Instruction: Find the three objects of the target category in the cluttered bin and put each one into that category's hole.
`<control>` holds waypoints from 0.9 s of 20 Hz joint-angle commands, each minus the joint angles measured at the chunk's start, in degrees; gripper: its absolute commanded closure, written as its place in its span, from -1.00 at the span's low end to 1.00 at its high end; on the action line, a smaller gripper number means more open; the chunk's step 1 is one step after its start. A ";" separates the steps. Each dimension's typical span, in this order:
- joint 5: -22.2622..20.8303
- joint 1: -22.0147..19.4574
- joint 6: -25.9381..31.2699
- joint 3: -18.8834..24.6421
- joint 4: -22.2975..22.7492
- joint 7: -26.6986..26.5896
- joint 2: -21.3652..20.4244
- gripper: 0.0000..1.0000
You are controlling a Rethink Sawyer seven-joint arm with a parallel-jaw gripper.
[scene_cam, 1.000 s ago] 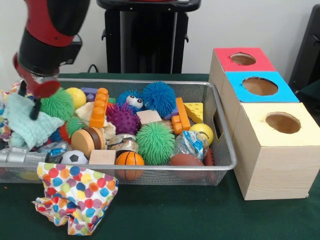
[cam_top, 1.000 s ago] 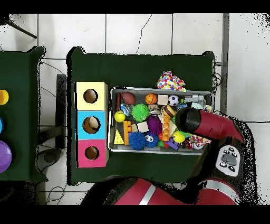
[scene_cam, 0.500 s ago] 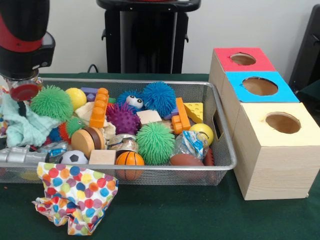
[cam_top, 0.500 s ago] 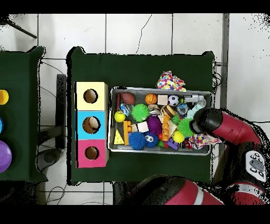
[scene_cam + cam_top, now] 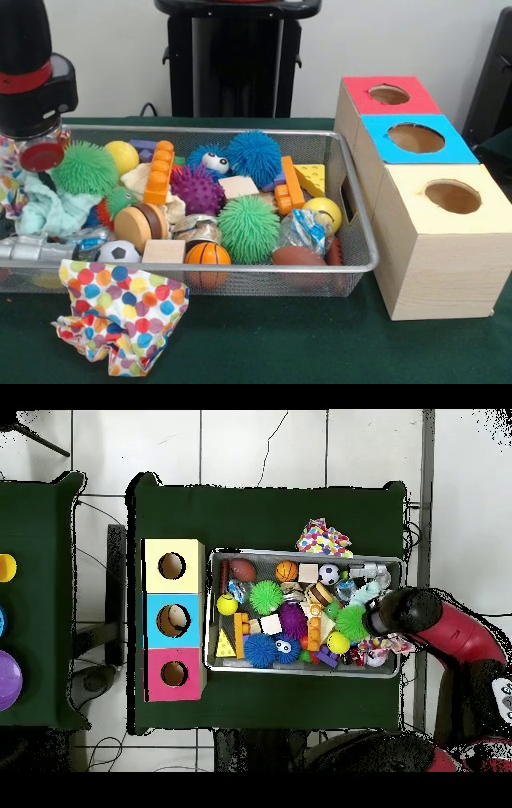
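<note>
Silver wire-mesh bin (image 5: pixel 352 240) crammed with toys, beside three wooden boxes (image 5: pixel 436 240) with round holes.
The arm's gripper (image 5: pixel 36 152) hangs over the bin's end farthest from the boxes, above a pale green cloth (image 5: pixel 52 212); whether it is open or closed cannot be told. A polka-dot cloth (image 5: pixel 120 316) lies on the table outside the bin.

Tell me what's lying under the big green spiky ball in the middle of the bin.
The green spiky ball sits beside the basketball, a brown football and a crinkly wrapper. Whatever lies directly beneath it is covered.
</note>
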 commanded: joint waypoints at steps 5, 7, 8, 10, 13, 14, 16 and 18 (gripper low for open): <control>0.12 -11.18 0.21 25.17 15.82 -21.90 3.52 -1.00; 0.22 -12.57 0.01 27.63 17.94 -21.08 3.21 -1.00; -0.13 -12.64 0.24 27.97 18.39 -20.07 2.84 -1.00; -0.55 -12.41 0.19 28.49 19.95 -17.02 1.56 -1.00; -0.04 -11.81 -0.72 28.83 23.01 -11.22 -0.72 -1.00; 0.26 -11.65 -1.36 28.99 24.13 -9.37 -1.42 -1.00; 1.24 -11.36 -3.18 29.49 26.38 -5.83 -2.58 -1.00; 1.95 -10.29 -4.83 29.05 27.85 -2.44 -3.83 -1.00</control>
